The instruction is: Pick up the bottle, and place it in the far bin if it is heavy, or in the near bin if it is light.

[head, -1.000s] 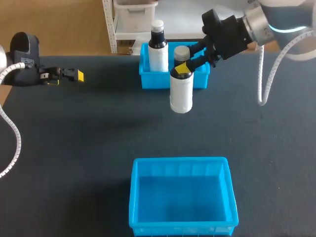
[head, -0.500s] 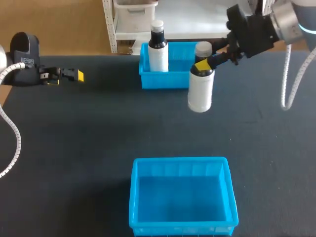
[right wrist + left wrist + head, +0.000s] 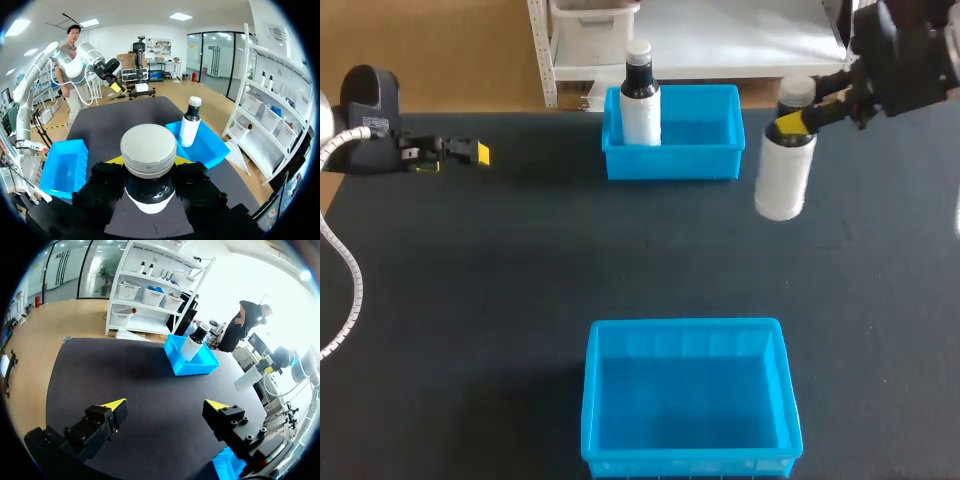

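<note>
A white bottle (image 3: 785, 175) with a grey cap (image 3: 148, 150) hangs above the table, just right of the far blue bin (image 3: 672, 160). My right gripper (image 3: 790, 124) is shut on its neck, with a yellow tip on each side. The left wrist view shows the same bottle (image 3: 249, 377) far off, to the right of the bin. The near blue bin (image 3: 688, 395) sits at the table's front with nothing in it. My left gripper (image 3: 470, 152) rests at the far left of the table, open and holding nothing (image 3: 167, 407).
A second white bottle with a black neck (image 3: 640, 100) stands upright in the far bin's left corner (image 3: 189, 122). The dark table stretches bare between the two bins. My left arm's cable loops along the left edge.
My right arm has carried the bottle to the right, from in front of the far bin to past its right side. The left arm has not moved.
</note>
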Controlling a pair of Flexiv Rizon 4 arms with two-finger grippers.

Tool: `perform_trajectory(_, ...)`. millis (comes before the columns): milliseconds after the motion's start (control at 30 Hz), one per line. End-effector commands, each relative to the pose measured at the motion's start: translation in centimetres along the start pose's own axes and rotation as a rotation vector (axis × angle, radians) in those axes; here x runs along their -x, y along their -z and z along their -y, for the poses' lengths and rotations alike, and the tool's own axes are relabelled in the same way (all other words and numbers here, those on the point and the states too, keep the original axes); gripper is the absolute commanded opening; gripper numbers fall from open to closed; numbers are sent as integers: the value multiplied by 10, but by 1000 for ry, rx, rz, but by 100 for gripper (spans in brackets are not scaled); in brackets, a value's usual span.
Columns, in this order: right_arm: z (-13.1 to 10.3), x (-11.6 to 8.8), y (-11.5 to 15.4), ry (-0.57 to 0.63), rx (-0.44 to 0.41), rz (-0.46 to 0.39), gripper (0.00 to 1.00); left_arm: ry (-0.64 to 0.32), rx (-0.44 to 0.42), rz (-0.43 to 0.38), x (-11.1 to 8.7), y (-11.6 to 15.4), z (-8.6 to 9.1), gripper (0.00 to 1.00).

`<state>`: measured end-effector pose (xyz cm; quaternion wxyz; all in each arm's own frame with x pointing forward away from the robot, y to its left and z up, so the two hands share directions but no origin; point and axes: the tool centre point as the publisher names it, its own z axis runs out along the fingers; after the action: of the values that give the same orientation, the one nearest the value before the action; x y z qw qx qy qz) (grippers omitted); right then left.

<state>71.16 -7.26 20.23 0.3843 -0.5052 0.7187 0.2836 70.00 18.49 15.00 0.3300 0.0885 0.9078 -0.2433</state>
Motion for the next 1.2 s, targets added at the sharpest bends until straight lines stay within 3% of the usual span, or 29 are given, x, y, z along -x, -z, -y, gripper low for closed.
perform_trajectory(33,-2,-1,28,-5,-71,-5,0,0,0,0,0,0,0,100)
perform_trajectory(333,21,8,53,-3,-102,-11,0,0,0,0,0,0,0,100)
perform_trajectory(600,48,25,58,17,-104,-4,0,0,0,0,0,0,0,100)
perform_trajectory(1200,111,73,5,90,-17,5,0,0,0,0,0,0,0,100)
